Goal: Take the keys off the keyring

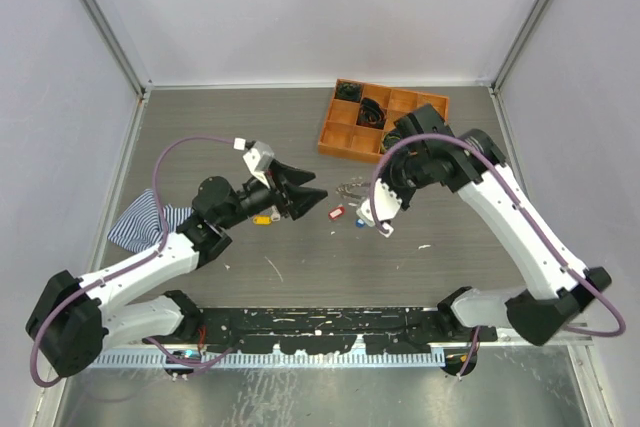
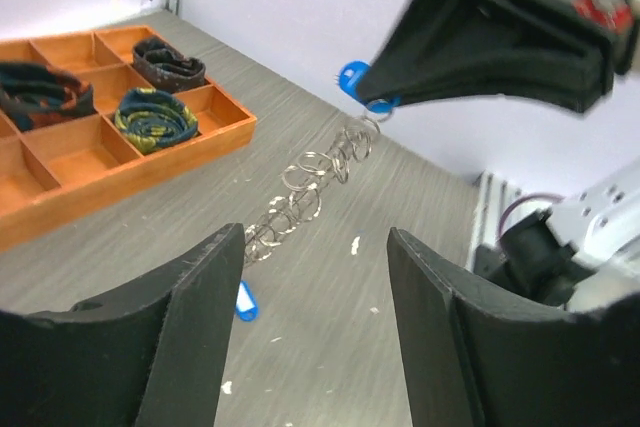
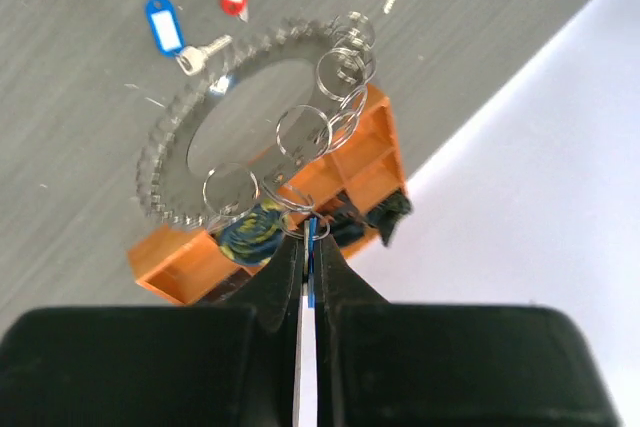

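One blue-tagged key (image 2: pixel 352 77) in right end effector (image 3: pixel 308 235), keyring (image 3: pixel 162 159) attached

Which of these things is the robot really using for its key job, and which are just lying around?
For the job: keyring; loose keys; right end effector, pinching a blue tag; left end effector, open.
Lying about: orange tray; coiled bundles; striped cloth.

light: bright, even | shadows: soft | blur: wrist-view foregrounds
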